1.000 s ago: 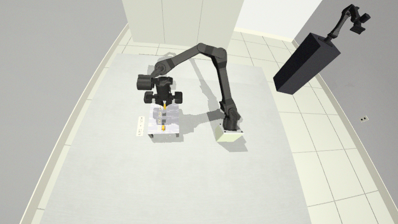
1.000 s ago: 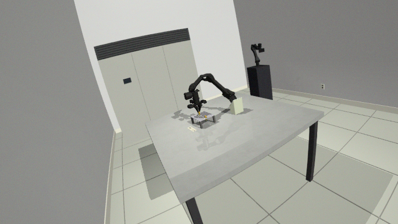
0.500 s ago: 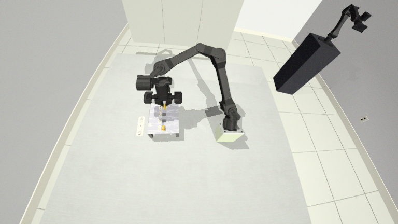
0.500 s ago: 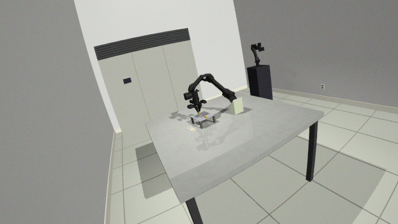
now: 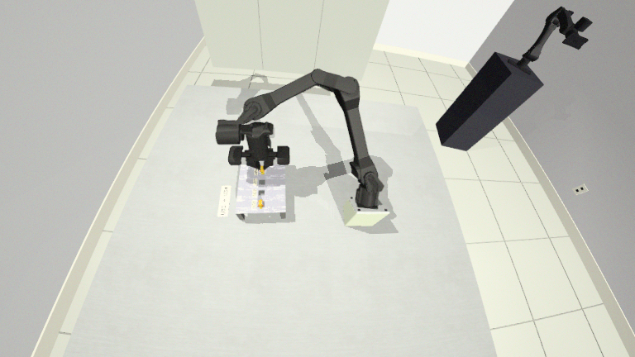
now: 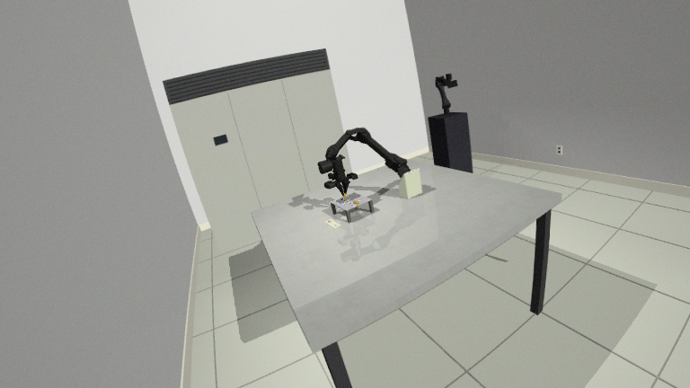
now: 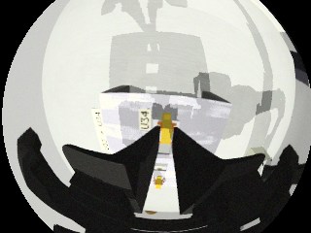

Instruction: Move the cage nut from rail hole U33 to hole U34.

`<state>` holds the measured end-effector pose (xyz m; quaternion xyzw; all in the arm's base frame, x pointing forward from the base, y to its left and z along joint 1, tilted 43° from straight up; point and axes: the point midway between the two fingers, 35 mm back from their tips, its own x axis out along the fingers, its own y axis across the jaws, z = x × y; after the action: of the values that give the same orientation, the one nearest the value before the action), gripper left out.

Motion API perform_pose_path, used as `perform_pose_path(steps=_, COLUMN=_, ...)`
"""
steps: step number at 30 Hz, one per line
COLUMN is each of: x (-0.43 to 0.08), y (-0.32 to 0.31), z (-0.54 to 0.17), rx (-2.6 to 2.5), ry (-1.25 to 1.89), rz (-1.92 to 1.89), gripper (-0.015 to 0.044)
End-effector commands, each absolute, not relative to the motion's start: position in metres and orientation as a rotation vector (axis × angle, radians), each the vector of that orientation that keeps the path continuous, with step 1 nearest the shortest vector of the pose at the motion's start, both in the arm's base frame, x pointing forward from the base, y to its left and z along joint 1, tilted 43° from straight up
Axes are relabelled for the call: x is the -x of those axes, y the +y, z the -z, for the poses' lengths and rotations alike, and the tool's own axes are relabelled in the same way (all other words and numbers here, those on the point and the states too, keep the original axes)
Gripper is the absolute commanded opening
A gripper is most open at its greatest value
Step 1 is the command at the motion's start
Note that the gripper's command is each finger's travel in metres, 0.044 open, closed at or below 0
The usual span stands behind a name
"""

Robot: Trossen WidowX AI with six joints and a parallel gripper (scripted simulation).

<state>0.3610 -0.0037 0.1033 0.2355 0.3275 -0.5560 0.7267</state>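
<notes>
The gripper [image 5: 262, 167] [image 6: 345, 195] [image 7: 166, 131] is clamped on the nut [image 5: 262, 170] [image 6: 345, 196] [image 7: 166, 134], mid-frame in the wrist view by the U34 label [image 7: 145, 119], presumably to line it up with its hole. The other nut [image 5: 260, 203] [image 6: 357, 204] [image 7: 158, 182] sits apart, lower on the plate [image 5: 276, 194] [image 6: 363, 202] [image 7: 214, 114] from above.

A smooth pale-grey bench [image 5: 299, 283] [image 6: 432, 251] with black square legs stands on a cream tiled floor [image 5: 529, 283] [image 6: 625, 221]. Dark-grey walls flank left and right; a white far wall [image 5: 449, 7] [image 6: 264, 13] holds pale panelled doors [image 5: 290, 11] [image 6: 264, 135] beneath dark louvres [image 6: 249, 74].
</notes>
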Motion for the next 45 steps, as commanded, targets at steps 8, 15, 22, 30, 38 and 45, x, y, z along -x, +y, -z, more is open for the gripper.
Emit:
perform_pose_path(steps=8, x=-0.3624, y=-0.0037, z=-0.1032, rx=-0.519, ry=0.722, rz=1.231, gripper=0.0031)
perform_pose_path(steps=15, x=-0.3633, y=-0.0035, z=-0.1032, rx=-0.519, ry=0.722, rz=1.232, gripper=0.0031)
perform_pose_path(steps=22, x=-0.364, y=-0.0033, z=-0.1031, rx=-0.519, ry=0.722, rz=1.232, gripper=0.0031)
perform_pose_path(steps=30, x=-0.3641, y=-0.0035, z=-0.103, rx=-0.521, ry=0.72, rz=1.227, gripper=0.0031)
perform_pose_path(steps=38, x=-0.3641, y=-0.0037, z=-0.1027, rx=-0.523, ry=0.717, rz=1.22, gripper=0.0031)
perform_pose_path(steps=45, x=-0.364, y=-0.004, z=-0.1024, rx=-0.526, ry=0.713, rz=1.208, gripper=0.0031)
